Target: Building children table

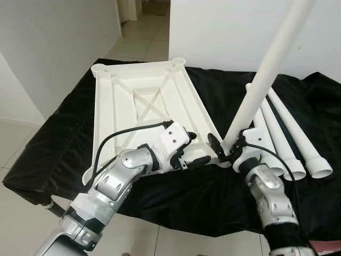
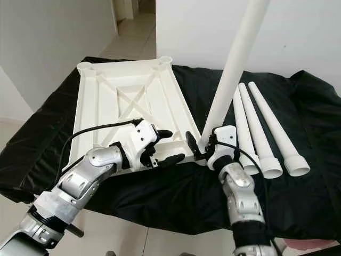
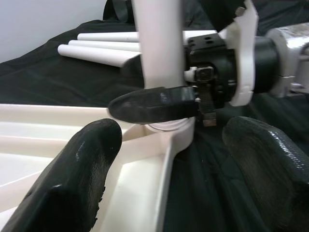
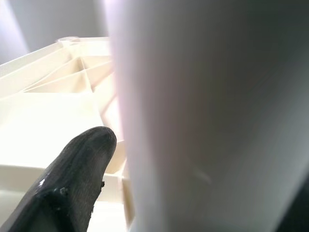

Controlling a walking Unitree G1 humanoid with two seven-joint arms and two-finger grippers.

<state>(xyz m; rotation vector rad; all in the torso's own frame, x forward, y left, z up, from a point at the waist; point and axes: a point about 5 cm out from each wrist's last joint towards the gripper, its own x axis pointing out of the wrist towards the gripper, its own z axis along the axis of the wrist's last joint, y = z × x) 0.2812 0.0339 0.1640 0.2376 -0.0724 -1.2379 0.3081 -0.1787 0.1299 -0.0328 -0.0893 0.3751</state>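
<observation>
Three spare legs (image 1: 282, 138) lie side by side on the black-draped table (image 1: 64, 138), so most assembly remains. The right end effector (image 1: 226, 148) grips a fourth leg (image 1: 266, 69) near its base, standing tilted at the near right corner socket of the upturned white tabletop (image 1: 138, 101); whether it is seated is unclear. The left end effector (image 1: 194, 152), fingers spread wide, hovers at the tabletop's near edge.

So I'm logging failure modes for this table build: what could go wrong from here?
The leg in the right gripper leans over the tabletop's near corner socket; seated crooked, it may jam or pop out.
The left gripper sits open at that edge, so pushing the leg could slide the tabletop on the black cloth.
</observation>
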